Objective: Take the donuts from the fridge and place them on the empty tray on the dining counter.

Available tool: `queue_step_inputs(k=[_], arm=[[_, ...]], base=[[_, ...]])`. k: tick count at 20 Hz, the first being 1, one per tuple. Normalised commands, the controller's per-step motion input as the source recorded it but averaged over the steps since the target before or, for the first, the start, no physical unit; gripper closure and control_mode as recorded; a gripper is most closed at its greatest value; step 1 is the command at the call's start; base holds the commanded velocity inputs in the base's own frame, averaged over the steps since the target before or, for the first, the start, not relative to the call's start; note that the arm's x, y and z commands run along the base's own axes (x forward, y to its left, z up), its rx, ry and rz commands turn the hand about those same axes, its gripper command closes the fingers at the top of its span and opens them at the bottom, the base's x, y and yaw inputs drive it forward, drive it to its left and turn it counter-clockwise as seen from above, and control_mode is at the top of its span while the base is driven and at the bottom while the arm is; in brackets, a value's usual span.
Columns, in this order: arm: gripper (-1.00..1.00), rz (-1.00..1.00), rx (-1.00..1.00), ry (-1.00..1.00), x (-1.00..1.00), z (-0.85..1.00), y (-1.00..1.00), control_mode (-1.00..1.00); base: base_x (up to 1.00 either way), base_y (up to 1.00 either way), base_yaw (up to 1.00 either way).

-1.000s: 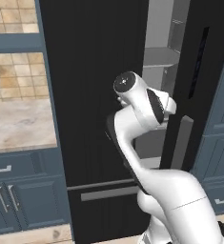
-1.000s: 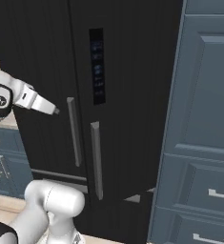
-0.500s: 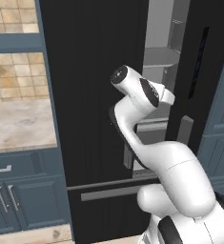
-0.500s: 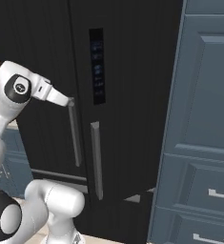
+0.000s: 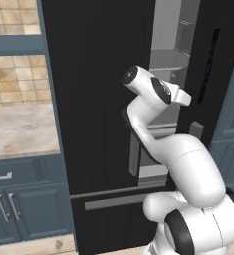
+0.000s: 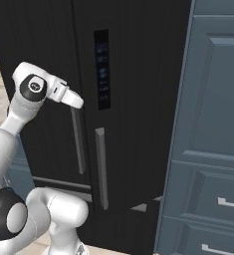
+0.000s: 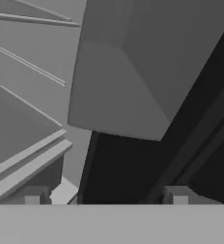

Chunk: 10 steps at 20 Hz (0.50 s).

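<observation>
Black fridge (image 5: 98, 99) door ajar; my gripper (image 7: 104, 195), fingers spread and empty, at its edge. Donuts, tray not in sight.

White arm (image 5: 153, 124) folded upward, wrist level, fingers (image 7: 178, 194) spread apart

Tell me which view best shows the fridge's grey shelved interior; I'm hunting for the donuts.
The left base view: the grey shelved interior shows through the door gap. The hand view gives a close slice of shelves. The right base view gives the tall black fridge from outside.
</observation>
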Motion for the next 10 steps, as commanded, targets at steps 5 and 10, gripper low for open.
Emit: queue_step_inputs(k=[5, 10], arm=[[-1.00, -0.14, -0.04, -0.03, -0.38, 0.00, -0.76, -1.00], [-1.00, -0.25, -0.01, 0.00, -0.80, 0.00, -0.99, -1.00]], base=[[0.00, 0.00, 0.00], [0.00, 0.00, 0.00]])
